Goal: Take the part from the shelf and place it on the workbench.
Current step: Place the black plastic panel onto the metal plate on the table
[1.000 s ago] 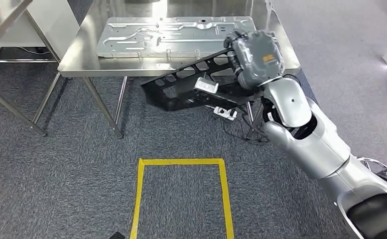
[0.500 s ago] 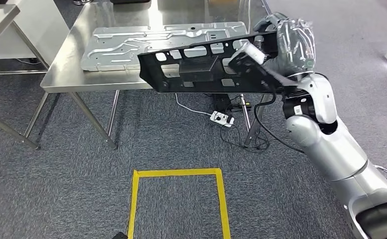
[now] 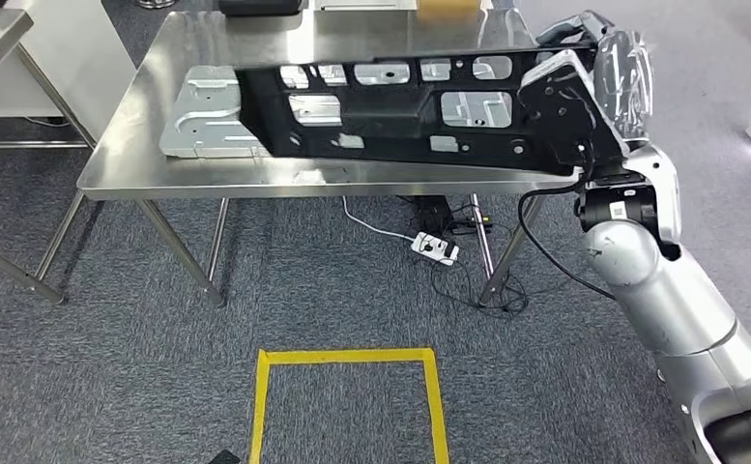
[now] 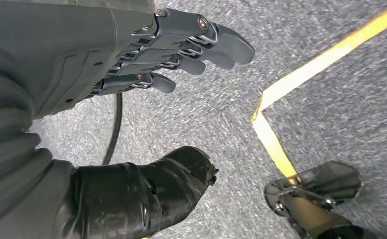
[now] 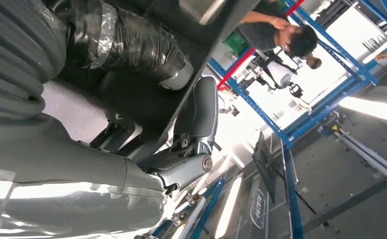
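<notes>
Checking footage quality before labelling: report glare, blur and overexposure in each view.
Head view: bright glare on the steel workbench; the right hand looks motion-smeared around the black part. Left wrist view: sharp, evenly lit left hand. Right wrist view: blown-out white background, dark foreground.

I can't read any text from here: the sign (image 5: 257, 209) by the blue racking (image 5: 301, 119) carries lettering too blurred to make out, and the arm's small label (image 3: 619, 207) is illegible too.
</notes>
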`<state>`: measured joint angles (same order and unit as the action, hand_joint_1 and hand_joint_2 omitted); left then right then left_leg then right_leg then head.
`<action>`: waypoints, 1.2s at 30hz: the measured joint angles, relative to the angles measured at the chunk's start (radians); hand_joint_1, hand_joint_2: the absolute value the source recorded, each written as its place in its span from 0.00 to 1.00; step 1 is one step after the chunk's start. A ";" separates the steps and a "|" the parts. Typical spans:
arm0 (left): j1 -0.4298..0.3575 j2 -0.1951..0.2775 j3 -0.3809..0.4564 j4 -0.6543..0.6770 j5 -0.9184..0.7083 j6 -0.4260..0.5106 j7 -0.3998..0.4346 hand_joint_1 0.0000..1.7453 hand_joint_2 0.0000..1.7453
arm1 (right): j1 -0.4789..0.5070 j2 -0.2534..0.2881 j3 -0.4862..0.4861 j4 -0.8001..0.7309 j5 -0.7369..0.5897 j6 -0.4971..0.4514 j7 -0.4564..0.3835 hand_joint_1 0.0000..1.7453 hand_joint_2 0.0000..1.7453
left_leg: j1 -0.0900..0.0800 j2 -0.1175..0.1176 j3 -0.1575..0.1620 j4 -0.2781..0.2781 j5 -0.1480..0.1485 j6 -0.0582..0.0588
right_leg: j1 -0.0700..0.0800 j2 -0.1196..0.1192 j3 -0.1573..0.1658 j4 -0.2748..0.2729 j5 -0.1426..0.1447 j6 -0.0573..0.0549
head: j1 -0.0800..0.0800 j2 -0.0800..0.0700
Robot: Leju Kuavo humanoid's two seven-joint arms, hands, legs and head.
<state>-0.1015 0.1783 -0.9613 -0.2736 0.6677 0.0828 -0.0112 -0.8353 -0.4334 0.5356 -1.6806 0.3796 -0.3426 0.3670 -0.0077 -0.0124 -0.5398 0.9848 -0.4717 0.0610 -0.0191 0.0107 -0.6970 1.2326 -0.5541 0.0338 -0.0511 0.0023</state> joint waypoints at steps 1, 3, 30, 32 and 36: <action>0.000 0.000 0.000 0.000 0.000 0.000 0.000 0.00 1.00 | 0.000 -0.002 -0.003 -0.003 0.000 0.000 0.000 1.00 1.00 | 0.000 -0.001 0.013 0.002 -0.012 -0.002 | -0.003 0.000 0.010 -0.059 0.050 0.001 | 0.000 0.000; -0.002 -0.001 0.000 0.000 0.000 0.000 0.000 0.00 1.00 | 0.001 -0.005 -0.006 -0.006 -0.002 0.002 0.000 1.00 1.00 | 0.000 -0.003 0.033 0.010 -0.036 -0.011 | -0.003 -0.002 0.030 -0.166 0.131 -0.003 | 0.000 0.000; -0.003 -0.042 0.000 0.000 0.009 0.085 0.011 0.00 1.00 | -0.003 -0.021 -0.010 -0.029 0.035 0.057 -0.005 1.00 1.00 | -0.002 0.001 -0.041 0.013 0.023 -0.001 | 0.003 -0.001 -0.010 0.058 -0.048 -0.004 | 0.006 0.000; -0.003 -0.069 0.000 0.000 0.014 0.118 0.013 0.00 1.00 | -0.004 -0.017 -0.004 -0.025 0.035 0.057 -0.005 1.00 1.00 | -0.003 -0.003 -0.008 0.014 -0.002 -0.002 | 0.003 -0.001 -0.020 -0.006 -0.011 -0.003 | 0.006 0.000; -0.011 -0.127 0.000 -0.001 0.026 0.159 0.033 0.00 1.00 | -0.018 0.003 0.013 -0.004 0.034 0.052 -0.016 1.00 1.00 | -0.005 -0.010 0.033 0.025 -0.052 -0.017 | 0.010 -0.002 0.005 -0.194 0.183 -0.019 | 0.007 0.000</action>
<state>-0.1129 0.0515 -0.9617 -0.2749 0.6937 0.2421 0.0220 -0.8537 -0.4304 0.5483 -1.6847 0.4135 -0.2905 0.3509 -0.0126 -0.0226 -0.5064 1.0102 -0.5240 0.0443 -0.0095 0.0090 -0.6918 1.0381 -0.3715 0.0147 -0.0439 0.0023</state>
